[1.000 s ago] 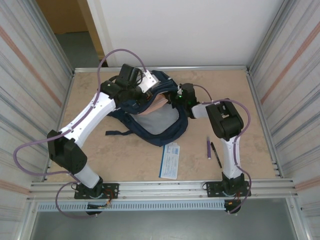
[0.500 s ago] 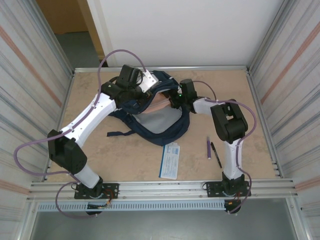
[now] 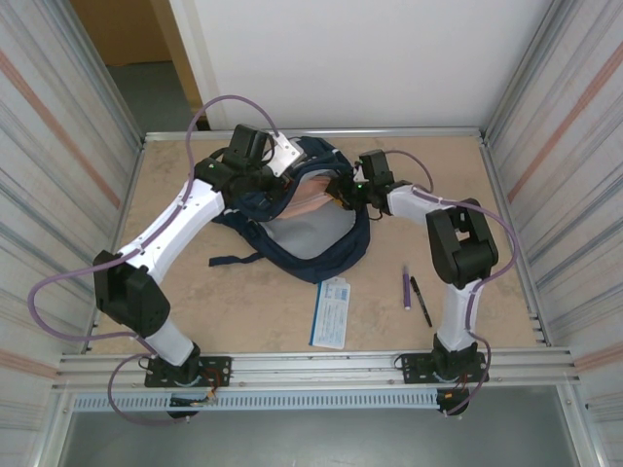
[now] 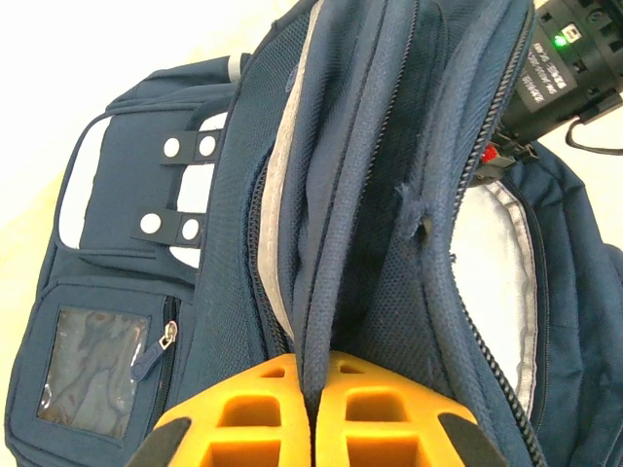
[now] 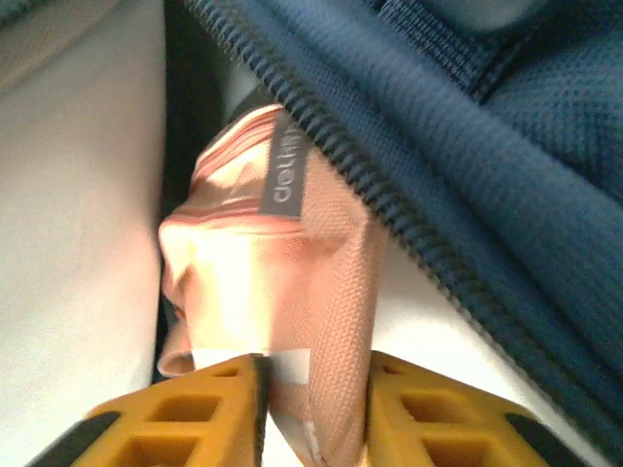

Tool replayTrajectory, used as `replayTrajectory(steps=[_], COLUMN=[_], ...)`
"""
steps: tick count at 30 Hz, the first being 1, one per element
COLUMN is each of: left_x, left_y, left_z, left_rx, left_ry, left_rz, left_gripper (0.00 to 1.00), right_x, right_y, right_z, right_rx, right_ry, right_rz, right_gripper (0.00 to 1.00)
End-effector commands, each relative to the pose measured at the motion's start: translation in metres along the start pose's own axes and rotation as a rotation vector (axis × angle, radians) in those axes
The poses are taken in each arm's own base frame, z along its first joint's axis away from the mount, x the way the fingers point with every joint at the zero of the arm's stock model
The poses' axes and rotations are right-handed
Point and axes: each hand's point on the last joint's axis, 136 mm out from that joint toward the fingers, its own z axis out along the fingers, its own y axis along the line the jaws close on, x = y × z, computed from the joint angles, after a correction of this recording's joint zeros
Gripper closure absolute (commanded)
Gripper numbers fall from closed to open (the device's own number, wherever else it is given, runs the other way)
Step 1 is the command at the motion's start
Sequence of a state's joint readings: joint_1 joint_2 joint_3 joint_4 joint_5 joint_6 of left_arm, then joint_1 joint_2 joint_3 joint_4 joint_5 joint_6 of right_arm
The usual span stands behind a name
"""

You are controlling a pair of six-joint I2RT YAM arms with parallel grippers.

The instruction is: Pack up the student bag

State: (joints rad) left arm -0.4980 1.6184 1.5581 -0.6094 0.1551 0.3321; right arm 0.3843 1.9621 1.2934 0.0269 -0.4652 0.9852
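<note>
Right hand (image 3: 343,192) shifted, tan tabletop (image 3: 243,302), ribbed walls (image 3: 58,146)

the student bag (image 3: 313,255) lies on the table (image 3: 195,292), towards the far middle, its mouth turned up. the left claw (image 4: 311,384) sits at the bag's far left rim, closed on a fold of that edge. the right claw (image 5: 313,389) is at the right side of the opening with a pouch (image 5: 292,263) between its fingers. the pouch lies under the zipped rim and seems to be partly inside the bag. a strap (image 3: 229,259) trails off the bag's near left. a booklet (image 3: 331,313) lies just before the bag, and two pens (image 3: 407,289) lie side by side to the booklet's right.
</note>
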Motion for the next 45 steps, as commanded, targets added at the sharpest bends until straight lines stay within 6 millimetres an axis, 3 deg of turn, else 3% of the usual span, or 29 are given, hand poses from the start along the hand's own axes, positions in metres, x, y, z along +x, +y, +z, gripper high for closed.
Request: replayTrajectory(steps=[1, 7, 13, 19, 24, 29, 33, 38, 42, 45], left_x=[-0.036, -0.039, -0.043, -0.030, -0.015, -0.002, 0.007, 0.016, 0.030, 0.038], left_y=[0.005, -0.003, -0.009, -0.016, -0.015, -0.006, -0.003, 0.010, 0.032, 0.035], left_z=[-0.015, -0.010, -0.006, 0.000, 0.005, 0.013, 0.020, 0.028, 0.038, 0.048], left_rx=[0.005, 0.055, 0.097, 0.144, 0.140, 0.102, 0.093, 0.048, -0.064, -0.077], left_ry=[-0.147, -0.172, -0.182, -0.129, -0.104, -0.078, -0.041, -0.032, 0.037, 0.066], left_rz=[0.018, 0.023, 0.050, 0.058, 0.028, 0.028, 0.018, -0.014, -0.012, -0.003], left_gripper=[1.00, 1.00, 1.00, 1.00, 1.00, 1.00, 1.00, 1.00, 1.00, 1.00], right_x=[0.006, -0.012, -0.026, -0.043, -0.062, -0.070, -0.063, -0.059, -0.046, -0.032], right_y=[0.005, 0.025, 0.045, 0.032, 0.019, 0.029, 0.038, 0.034, 0.039, 0.044], right_z=[0.003, 0.036, 0.065, 0.081, 0.080, 0.075, 0.083, 0.057, 0.033, 0.027], right_rx=[-0.028, -0.138, -0.234, -0.182, -0.165, -0.197, -0.234, -0.227, -0.249, -0.276], right_ry=[-0.007, -0.118, -0.193, -0.244, -0.257, -0.245, -0.205, -0.217, -0.196, -0.161], right_rz=[-0.014, -0.083, -0.073, -0.081, -0.035, -0.027, -0.033, 0.000, -0.048, -0.065], right_gripper=[0.85, 1.00, 0.99, 0.89, 0.89, 0.85, 0.77, 0.66, 0.59, 0.57])
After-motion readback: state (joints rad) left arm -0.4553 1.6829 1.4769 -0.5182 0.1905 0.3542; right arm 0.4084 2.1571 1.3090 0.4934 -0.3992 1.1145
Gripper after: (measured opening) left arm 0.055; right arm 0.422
